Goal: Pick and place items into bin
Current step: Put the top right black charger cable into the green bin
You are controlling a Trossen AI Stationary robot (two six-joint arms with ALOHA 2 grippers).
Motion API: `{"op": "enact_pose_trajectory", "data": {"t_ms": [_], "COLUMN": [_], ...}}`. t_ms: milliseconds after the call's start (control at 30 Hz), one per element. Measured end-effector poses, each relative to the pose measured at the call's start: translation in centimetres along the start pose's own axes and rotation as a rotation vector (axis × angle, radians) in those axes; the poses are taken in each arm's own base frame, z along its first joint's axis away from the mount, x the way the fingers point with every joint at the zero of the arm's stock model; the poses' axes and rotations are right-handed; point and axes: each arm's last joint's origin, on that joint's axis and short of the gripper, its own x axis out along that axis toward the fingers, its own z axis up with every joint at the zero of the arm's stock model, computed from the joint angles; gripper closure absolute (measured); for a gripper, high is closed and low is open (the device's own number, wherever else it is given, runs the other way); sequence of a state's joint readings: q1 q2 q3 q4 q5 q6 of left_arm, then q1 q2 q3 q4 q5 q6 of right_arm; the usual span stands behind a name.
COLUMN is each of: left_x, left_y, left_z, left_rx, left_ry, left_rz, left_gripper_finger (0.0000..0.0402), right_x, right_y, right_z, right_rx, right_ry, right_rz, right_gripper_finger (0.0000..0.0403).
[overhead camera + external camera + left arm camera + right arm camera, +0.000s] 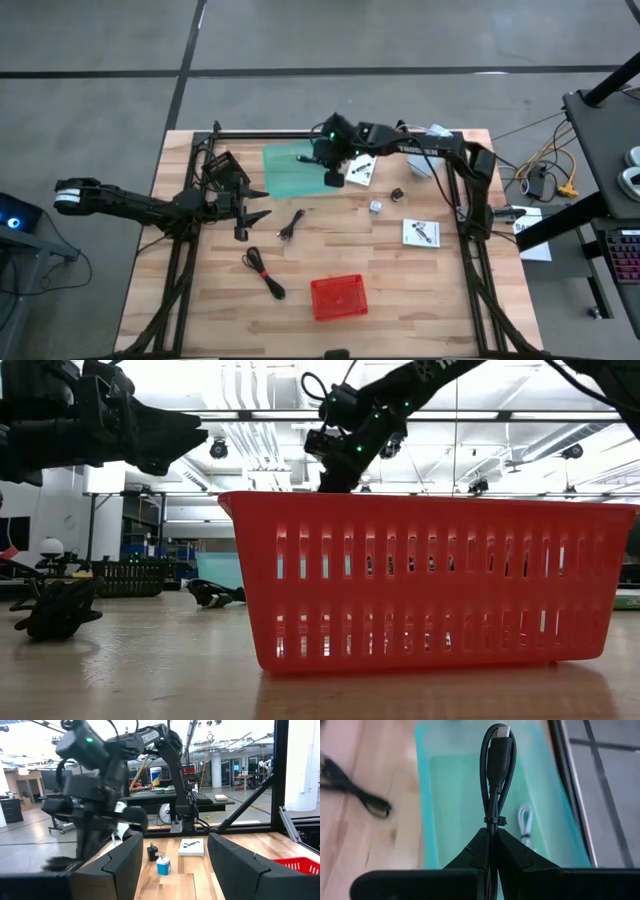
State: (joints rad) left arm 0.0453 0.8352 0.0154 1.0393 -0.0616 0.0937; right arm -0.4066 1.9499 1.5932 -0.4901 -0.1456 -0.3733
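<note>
Wooden table (pixel 330 255) under dark arms, grey floor around, workshop room beyond.

Held cable (pixel 496 770): black, bundled with a tie, plug end up, pinched between the pressed-together fingers of the right gripper (pixel 490 837). Right gripper (pixel 333 172) raised over the right part of the green tray (pixel 290 170) at the table's back. White cable (pixel 525 822) lying inside that tray.

Loose on the wood: second black cable (pixel 292 224) just in front of the tray; third black cable (pixel 262 271) coiled nearer the front, left of the red bin (pixel 338 297). White card (pixel 362 170) with black marks just right of the right gripper; another card (pixel 421 233) further right, well apart from the bin. Small silver part (pixel 376 207) and small black part (pixel 397 194) between the two cards.

Bin at the front centre, filling the low view (pixel 430 580); empty.

Left gripper (pixel 262 203) at the table's left, above the wood beside the second cable, fingers (pixel 120 865) part open, nothing between them.
</note>
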Motion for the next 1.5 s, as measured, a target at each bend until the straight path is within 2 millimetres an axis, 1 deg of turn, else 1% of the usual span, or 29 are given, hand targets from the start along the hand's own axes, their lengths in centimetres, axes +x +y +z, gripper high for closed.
{"op": "enact_pose_trajectory", "data": {"t_ms": [100,267,333,433,600,833,933,1133,1500], "left_x": [0.0,0.0,0.0,0.0,0.0,0.0,0.0,0.0,0.0], "left_y": [0.0,0.0,0.0,0.0,0.0,0.0,0.0,0.0,0.0], "left_z": [0.0,0.0,0.0,0.0,0.0,0.0,0.0,0.0,0.0], "left_rx": [0.0,0.0,0.0,0.0,0.0,0.0,0.0,0.0,0.0], "left_ry": [0.0,0.0,0.0,0.0,0.0,0.0,0.0,0.0,0.0], "left_rz": [0.0,0.0,0.0,0.0,0.001,0.0,0.0,0.0,0.0], "left_gripper_finger": [0.0194,0.0194,0.0194,0.0194,0.0194,0.0194,0.0194,0.0194,0.0194], "right_x": [-0.2,-0.6,-0.5,0.1,1.5,4.2,5.0,5.0,4.9], "right_y": [-1.3,-3.1,-3.8,-5.0,-6.4,-6.5,-6.3,-6.0,-6.1], "right_z": [0.0,-0.2,-0.4,-0.9,-2.3,-4.1,-4.7,-5.2,-5.1], "right_rx": [0.019,0.046,0.104,0.221,0.326,0.312,0.284,0.244,0.25], "right_ry": [-0.065,-0.117,-0.139,-0.157,-0.123,-0.063,-0.031,0.026,0.02], "right_rz": [0.024,0.005,-0.011,-0.029,-0.039,0.027,0.041,0.054,0.052], "right_gripper_finger": [0.039,0.039,0.039,0.039,0.039,0.039,0.039,0.039,0.039]}}
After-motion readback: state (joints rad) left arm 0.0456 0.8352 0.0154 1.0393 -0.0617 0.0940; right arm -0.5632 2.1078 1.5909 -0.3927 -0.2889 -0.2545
